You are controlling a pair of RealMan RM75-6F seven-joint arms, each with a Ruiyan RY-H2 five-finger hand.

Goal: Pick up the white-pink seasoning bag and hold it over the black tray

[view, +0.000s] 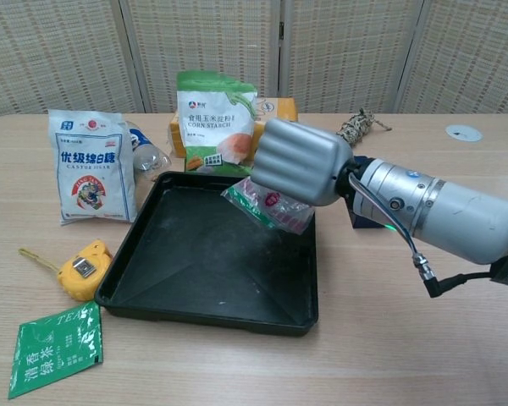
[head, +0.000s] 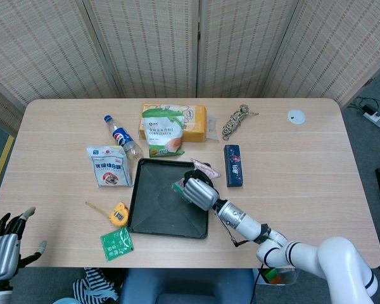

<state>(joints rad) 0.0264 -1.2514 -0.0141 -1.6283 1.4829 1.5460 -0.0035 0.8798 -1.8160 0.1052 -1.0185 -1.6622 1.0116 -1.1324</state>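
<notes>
Right hand grips the white-pink seasoning bag at frame centre, above the black tray's right half; left hand, lower left, spread and idle; the crinkly film may slip if the grip loosens.

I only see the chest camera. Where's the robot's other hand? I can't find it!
Observer: The left hand is held level by the near left corner of the table, fingers apart, holding nothing.
Operator: What's that blue thing on the right, half hidden?
Observer: A dark blue box lying flat, just right of the black tray and not touching it.
</notes>
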